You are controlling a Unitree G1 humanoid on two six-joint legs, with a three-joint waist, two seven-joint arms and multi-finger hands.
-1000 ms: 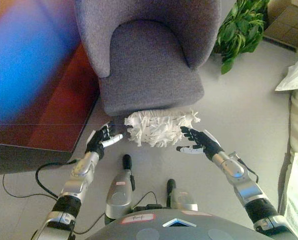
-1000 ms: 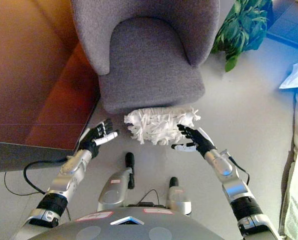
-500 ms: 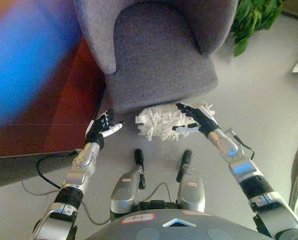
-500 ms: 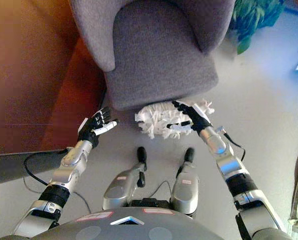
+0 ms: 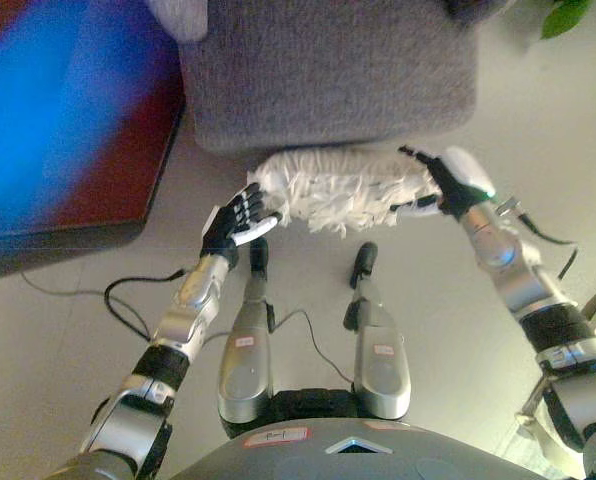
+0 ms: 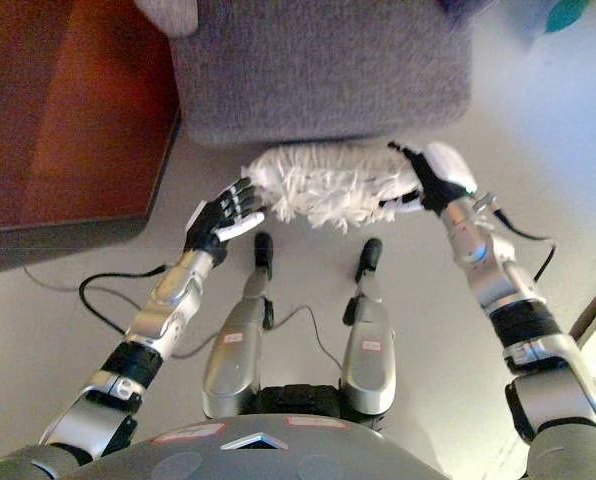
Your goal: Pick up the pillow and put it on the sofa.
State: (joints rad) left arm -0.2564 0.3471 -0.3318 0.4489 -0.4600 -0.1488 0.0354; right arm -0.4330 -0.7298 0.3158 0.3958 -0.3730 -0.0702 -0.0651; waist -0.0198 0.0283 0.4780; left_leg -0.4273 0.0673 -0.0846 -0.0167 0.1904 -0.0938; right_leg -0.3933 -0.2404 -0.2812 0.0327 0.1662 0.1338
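A white shaggy pillow (image 5: 330,185) lies on the floor against the front of the grey sofa chair (image 5: 328,70). My left hand (image 5: 236,218) is at the pillow's left end, fingers straight and spread, its tips touching the fringe. At the pillow's right end sits my right hand (image 5: 448,185), fingers extended and pressed against the pillow. Neither hand is curled round it. The same scene shows in the right eye view, with the pillow (image 6: 323,184) between the left hand (image 6: 223,218) and the right hand (image 6: 430,182).
A dark red-brown table (image 6: 68,120) stands at the left, its edge close to my left arm. A green plant leaf (image 5: 568,15) shows at the top right. Pale floor (image 5: 68,340) surrounds the chair.
The camera has tilted down and closer. Both hands have moved in to the pillow's two ends; the left hand, apart from it before, now touches its fringe.
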